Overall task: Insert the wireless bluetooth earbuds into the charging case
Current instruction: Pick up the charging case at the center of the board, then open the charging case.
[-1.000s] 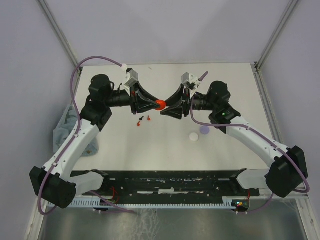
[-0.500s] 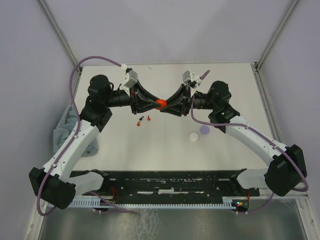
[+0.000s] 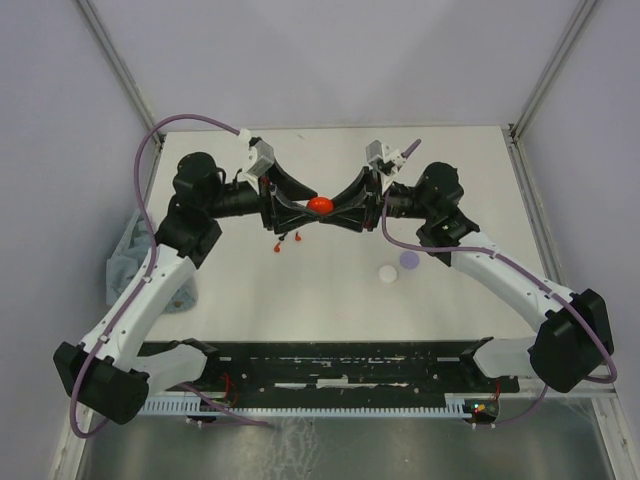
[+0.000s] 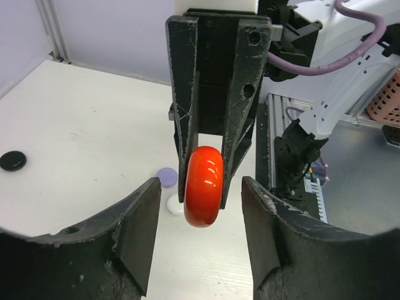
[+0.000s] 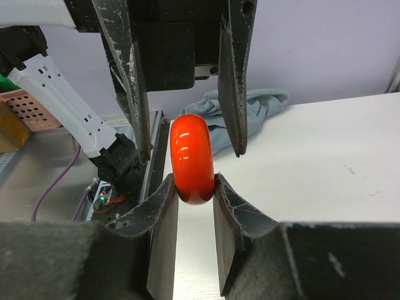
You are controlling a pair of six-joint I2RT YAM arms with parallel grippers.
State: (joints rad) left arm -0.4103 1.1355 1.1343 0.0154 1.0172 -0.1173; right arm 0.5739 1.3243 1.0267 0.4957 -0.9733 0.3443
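The red charging case, a glossy round disc, hangs edge-up above the middle of the table. My right gripper is shut on it; in the right wrist view its fingers press both flat sides of the case. My left gripper faces it from the left and stands open. Its fingers sit apart from the case on either side. Two tiny red earbuds lie on the table just below the left gripper.
A white case and a lavender case lie on the table right of centre. A black case shows in the left wrist view. A grey-blue cloth hangs at the table's left edge.
The right gripper closed onto the red case. The left gripper, which held it before, has opened.
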